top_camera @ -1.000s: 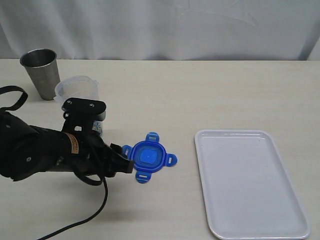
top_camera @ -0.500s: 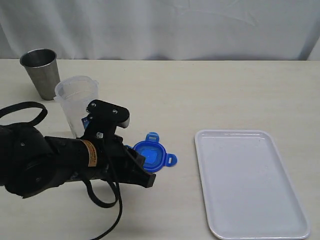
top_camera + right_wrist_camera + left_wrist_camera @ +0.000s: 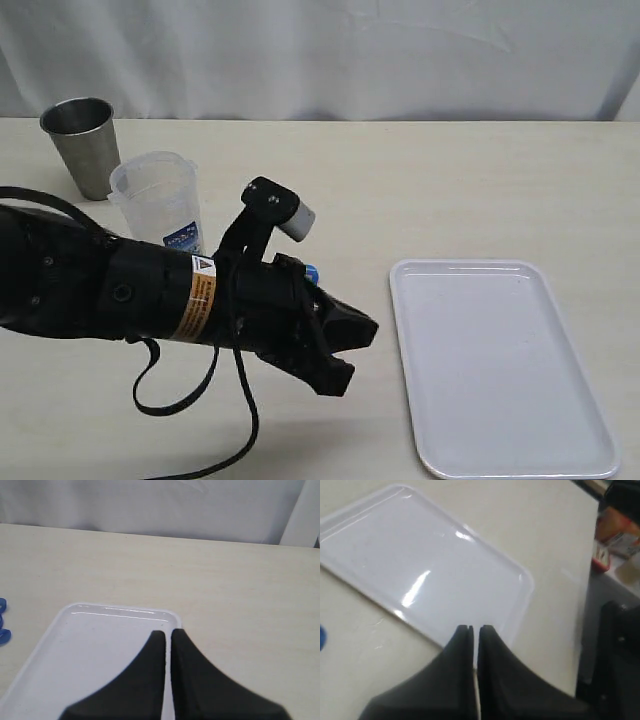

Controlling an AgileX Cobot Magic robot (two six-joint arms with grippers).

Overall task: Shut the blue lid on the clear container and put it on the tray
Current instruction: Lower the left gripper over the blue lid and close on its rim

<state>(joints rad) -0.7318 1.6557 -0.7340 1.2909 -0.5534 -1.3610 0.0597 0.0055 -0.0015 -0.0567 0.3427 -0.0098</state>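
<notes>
Reaching Past the Lid With the Left Hand Pressed Together

The left hand point(image 3: 355, 352) is held well above the surface point(image 3: 450, 180), its fingers pressed together with only a thin slit between them. Nothing is seen pinched there in the left wrist view. The blue lid point(image 3: 311, 272) is not gripped. It lies on the surface behind the fingertips, almost wholly covered by the left arm point(image 3: 150, 295), so that only a small blue edge is shown. Whether the lid is touched by the arm cannot be told.

The clear container point(image 3: 158, 200) is left upright and open further back, beside the arm. That posture suits a lid being pressed down onto its mouth. It is judged that the lid must be taken up first, and for that the fingers would have to be spread and drawn back over it.

The tray point(image 3: 505, 380) lies bare just ahead of the fingertips, kept free, it is judged, to receive the closed container. The right hand point(image 3: 168, 632) is held back from the near end of the tray, its fingers also pressed together and holding nothing. It is judged to be parked out of the way. No step of the task is judged done yet.
</notes>
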